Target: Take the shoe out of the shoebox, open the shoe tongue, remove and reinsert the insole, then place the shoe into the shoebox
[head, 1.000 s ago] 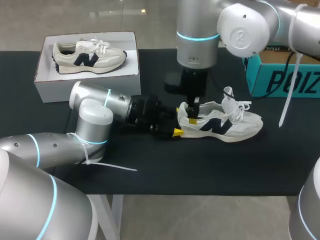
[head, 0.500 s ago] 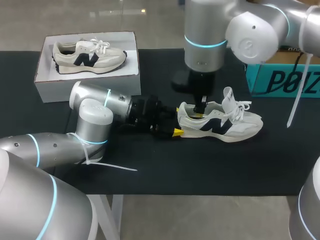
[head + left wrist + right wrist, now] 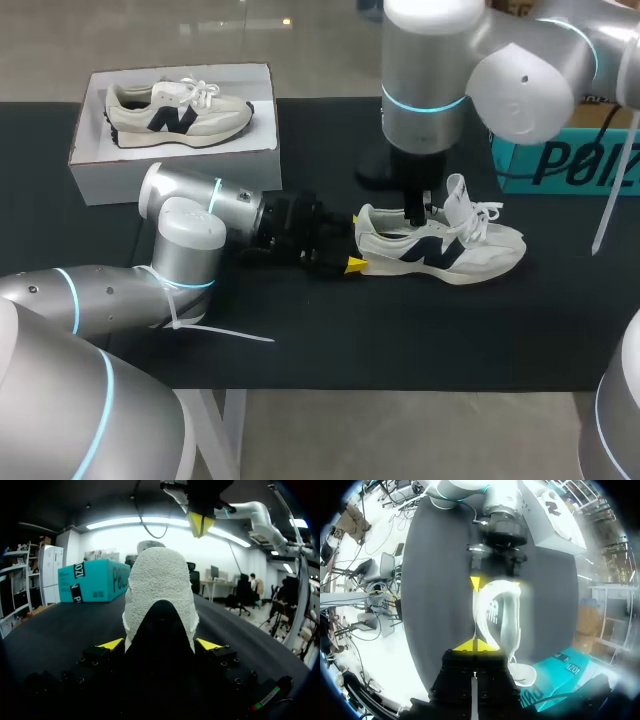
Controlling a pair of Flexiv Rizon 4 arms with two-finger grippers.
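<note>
As the shoe point(image 3: 440, 245) is lying out on the table point(image 3: 400, 340): it is resting on its sole, well apart from the white shoebox point(image 3: 100, 165), with the toe pointing away from my left arm.
Left gripper point(image 3: 350, 264): it is sitting at the heel point(image 3: 160, 580) with one yellow tip touching each side, so it is clamping the shoe and, I think, steadying it.
Right gripper point(image 3: 415, 214): it is hanging just above the shoe's opening, with its fingers pressed together into a narrow point. I am not seeing anything between them.
Tongue point(image 3: 457, 192): it is standing up and away from the opening, so this step is looking done.
Insole point(image 3: 493, 611): it is lying inside the shoe, and its printed mark is showing through the opening.
Shoebox: it is holding a second shoe point(image 3: 180, 110).
Step in hand: I am judging this as the insole step. Whether the insole is waiting to come out or is already put back, I cannot tell.
Next move: if it is the removal, the right gripper is needing to part its fingers, go down into the opening and pinch the insole's edge, while the left gripper is holding the heel firm. If the insole is already back, the shoe is needing a lift over to the shoebox.
</note>
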